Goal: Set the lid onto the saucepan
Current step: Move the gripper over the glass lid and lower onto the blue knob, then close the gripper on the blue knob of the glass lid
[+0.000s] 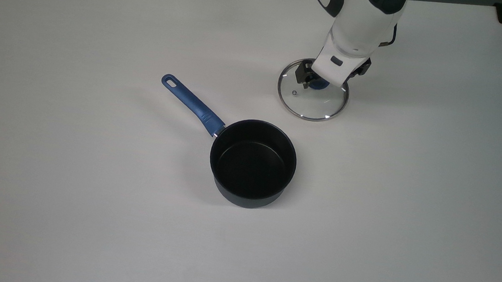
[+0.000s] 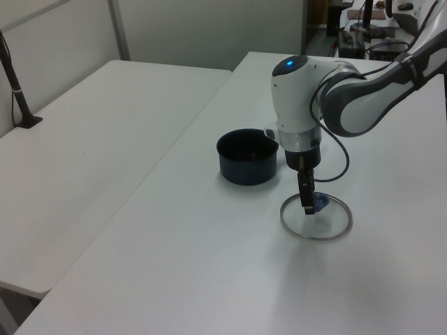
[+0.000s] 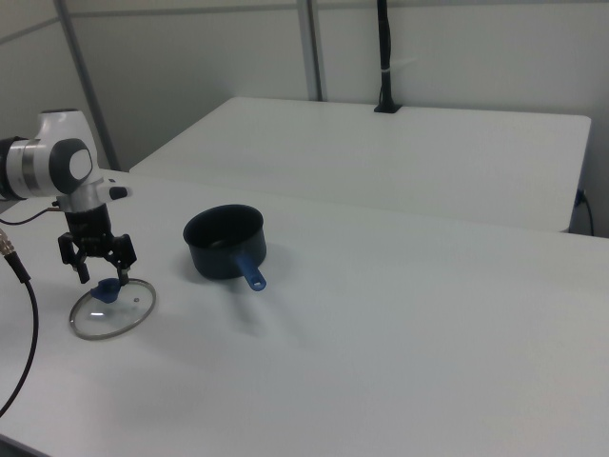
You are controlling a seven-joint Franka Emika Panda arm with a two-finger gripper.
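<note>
The lid [image 1: 315, 105] lies flat on the white table [image 1: 89, 190], a clear glass disc with a steel rim and a blue knob [image 3: 107, 291]. My gripper [image 1: 322, 81] points straight down over the knob. In the right view my gripper [image 3: 104, 279] is open, one finger on each side of the knob. The left view has it [image 2: 307, 207] low over the lid [image 2: 323, 226]. The saucepan [image 1: 252, 162] stands upright and empty nearer the table's middle, apart from the lid, its blue handle [image 1: 192, 103] pointing to the top view's upper left.
A second white table [image 2: 84, 160] adjoins on the left view's left, with a black post [image 2: 17, 91] standing on it. A cable [image 3: 19, 314] hangs from the arm beside the lid. The table's far edge runs just behind the arm in the top view.
</note>
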